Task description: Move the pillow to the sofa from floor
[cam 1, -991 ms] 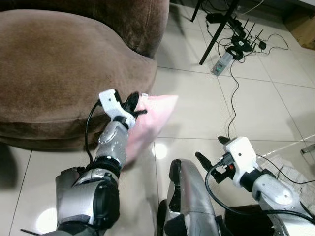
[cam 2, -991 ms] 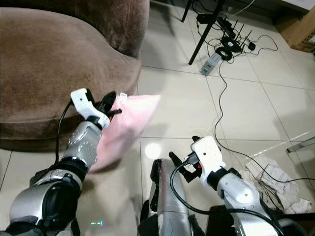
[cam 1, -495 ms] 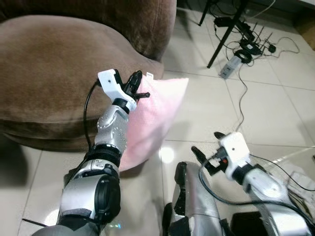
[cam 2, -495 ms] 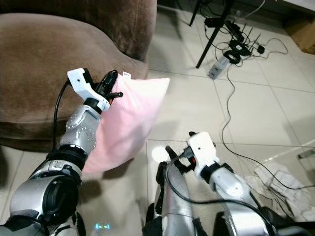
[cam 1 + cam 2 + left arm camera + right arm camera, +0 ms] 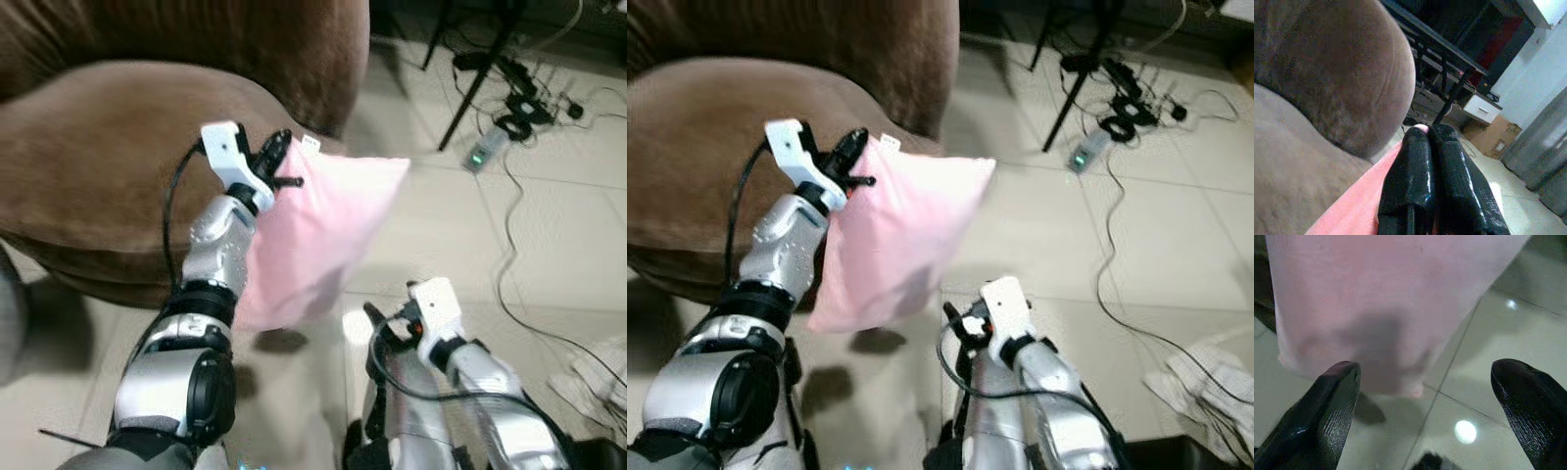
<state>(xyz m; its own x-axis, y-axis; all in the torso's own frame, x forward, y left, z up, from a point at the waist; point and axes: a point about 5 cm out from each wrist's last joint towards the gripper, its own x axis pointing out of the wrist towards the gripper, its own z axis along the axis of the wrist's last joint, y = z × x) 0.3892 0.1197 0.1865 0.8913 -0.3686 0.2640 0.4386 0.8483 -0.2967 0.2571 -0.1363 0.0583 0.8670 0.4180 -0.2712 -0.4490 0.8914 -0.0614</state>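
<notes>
A pink pillow (image 5: 318, 240) hangs in the air beside the brown sofa (image 5: 88, 157), clear of the tiled floor. My left gripper (image 5: 282, 160) is shut on the pillow's upper corner, right at the sofa seat's edge; in the left wrist view its black fingers (image 5: 1420, 176) are pressed together over pink fabric (image 5: 1356, 205). My right gripper (image 5: 377, 328) is low and to the right of the pillow, open, with nothing in it. In the right wrist view the two fingertips (image 5: 1334, 396) stand wide apart and the pillow (image 5: 1386, 298) hangs just beyond them.
The sofa's backrest (image 5: 245, 39) rises behind the seat. On the tiles (image 5: 549, 225) to the right lie a power strip (image 5: 482, 157), cables and a black stand leg (image 5: 480, 78). A crumpled white cloth (image 5: 598, 377) lies at the far right.
My left arm has lifted the pillow higher and closer to the sofa seat. The camera has shifted, so the sofa looms larger. My right gripper has moved closer to the pillow's right side.
</notes>
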